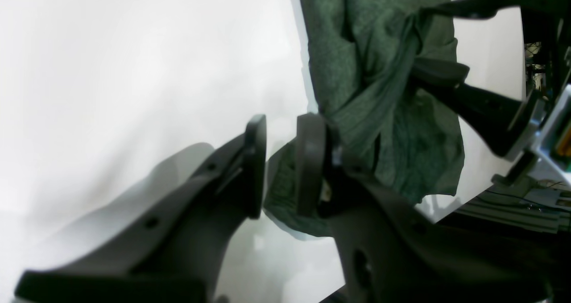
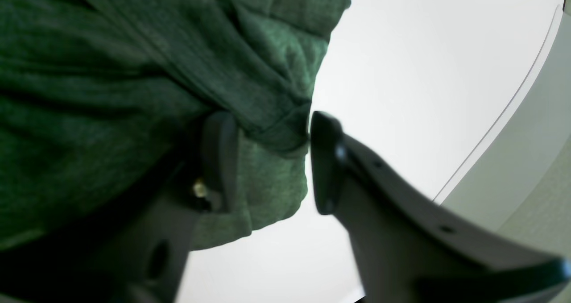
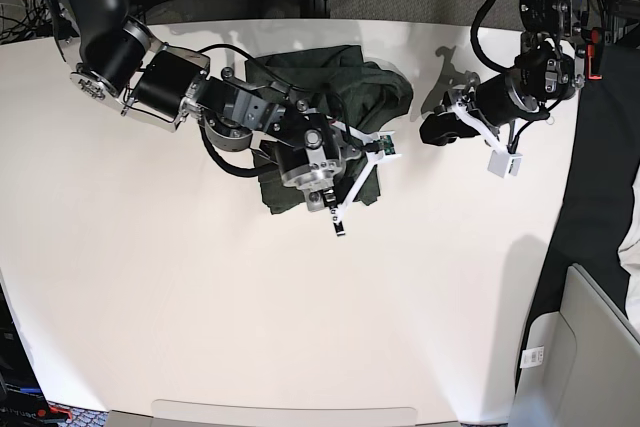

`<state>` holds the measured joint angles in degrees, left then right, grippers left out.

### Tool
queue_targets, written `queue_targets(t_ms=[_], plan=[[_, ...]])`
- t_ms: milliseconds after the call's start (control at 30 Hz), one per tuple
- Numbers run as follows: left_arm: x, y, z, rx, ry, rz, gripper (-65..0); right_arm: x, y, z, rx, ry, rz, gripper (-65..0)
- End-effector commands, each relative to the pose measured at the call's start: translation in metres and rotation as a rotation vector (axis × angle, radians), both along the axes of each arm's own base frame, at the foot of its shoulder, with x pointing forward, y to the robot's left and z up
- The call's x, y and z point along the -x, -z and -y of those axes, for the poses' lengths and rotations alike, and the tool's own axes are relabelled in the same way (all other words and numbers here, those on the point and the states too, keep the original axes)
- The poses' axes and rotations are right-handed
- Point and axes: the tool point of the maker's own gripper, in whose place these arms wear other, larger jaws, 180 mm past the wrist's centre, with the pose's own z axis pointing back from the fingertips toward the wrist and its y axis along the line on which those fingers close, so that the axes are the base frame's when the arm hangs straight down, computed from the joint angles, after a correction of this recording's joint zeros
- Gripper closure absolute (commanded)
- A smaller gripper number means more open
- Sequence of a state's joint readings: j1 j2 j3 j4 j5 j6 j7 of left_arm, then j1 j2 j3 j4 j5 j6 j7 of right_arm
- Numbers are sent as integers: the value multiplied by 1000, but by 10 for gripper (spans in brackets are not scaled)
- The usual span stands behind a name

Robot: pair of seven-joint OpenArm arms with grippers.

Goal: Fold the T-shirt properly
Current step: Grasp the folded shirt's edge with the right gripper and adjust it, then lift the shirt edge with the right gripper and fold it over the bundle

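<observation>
My right fingers [image 2: 267,160] stand parted around a fold of the crumpled dark green knit T-shirt [image 3: 345,87] on the white desk [image 3: 200,297]. My left fingers [image 1: 281,164] hang narrowly apart beside it, holding nothing.

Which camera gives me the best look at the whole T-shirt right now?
The base view: it shows the T-shirt from above as one bunched heap on the table, with the right arm across it. The left wrist view shows one crumpled side; the right wrist view shows only close-up folds between the right gripper's jaws.
</observation>
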<state>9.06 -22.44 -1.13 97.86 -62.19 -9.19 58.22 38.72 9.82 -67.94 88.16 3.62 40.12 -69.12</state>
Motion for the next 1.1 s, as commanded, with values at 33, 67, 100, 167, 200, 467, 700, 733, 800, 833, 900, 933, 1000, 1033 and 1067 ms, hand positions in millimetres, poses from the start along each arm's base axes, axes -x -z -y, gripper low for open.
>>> queue_targets(t_ms=[33, 67, 100, 167, 200, 467, 700, 733, 800, 833, 900, 933, 1000, 1033, 1067], plan=[[-7, -13, 0, 12, 3, 44, -122, -17, -16, -5, -2, 4, 73, -122], [-7, -13, 0, 12, 3, 44, -122, -18, -17, -7, 4, 2, 93, -85], [-7, -13, -1, 11, 2, 45, -122, -20, -19, -7, 9, 2, 110, -49], [-7, -13, -1, 11, 0, 45, -122, -20, -22, -9, 8, -5, 133, 0], [-7, -13, -1, 11, 0, 45, -122, -19, -24, -11, 3, -9, 136, 0], [-7, -13, 1, 15, 3, 44, -122, -18, -35, -32, -90, -14, 125, -2], [-7, -13, 1, 15, 3, 44, -122, -25, -25, -37, -117, 13, 94, -2], [-7, -13, 1, 15, 3, 44, -122, -22, -23, -40, -124, 4, 94, -2], [-7, -13, 1, 15, 3, 44, -122, -19, -23, -47, -144, -18, 101, -5], [-7, -13, 1, 15, 4, 44, -122, -17, -22, -49, -150, -26, 106, -5], [-7, -13, 1, 16, 4, 44, -122, -12, -20, -56, -182, -53, 98, -5], [-7, -13, 1, 16, 4, 44, -122, -8, -18, -59, -197, -64, 89, -5], [-7, -13, 1, 16, 4, 44, -122, -1, -15, -64, -221, -79, 68, -5], [-6, -12, 1, 16, 4, 42, -122, 1, -13, -65, -225, -80, 61, -5], [-6, -13, 2, 18, 5, 44, -122, 2, -13, -66, -227, -80, 59, -6]])
